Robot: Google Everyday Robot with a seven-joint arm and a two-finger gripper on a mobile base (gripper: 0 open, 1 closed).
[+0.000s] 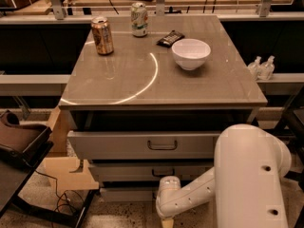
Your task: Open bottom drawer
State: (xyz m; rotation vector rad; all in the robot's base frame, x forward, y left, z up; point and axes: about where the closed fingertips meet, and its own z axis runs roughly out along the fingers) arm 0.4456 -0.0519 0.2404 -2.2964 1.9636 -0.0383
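Observation:
The grey cabinet has three drawer fronts below its top. The bottom drawer [127, 194] is the lowest and narrowest front, just above the floor, and it looks pushed in. The middle of this front, where a handle would sit, is hidden behind my white arm's wrist [169, 194]. My gripper [166, 221] hangs below that wrist at the bottom edge of the camera view, in front of the bottom drawer, and only a sliver of it shows. The middle drawer [142, 171] and top drawer [142, 145] show their dark loop handles.
On the cabinet top [123, 80] stand a brown can [102, 35], a green-white can [139, 19], a dark snack packet [170, 38] and a white bowl [191, 53]. A dark chair [19, 146] and a cardboard piece [66, 170] sit to the left. My arm's large white link [249, 175] fills the lower right.

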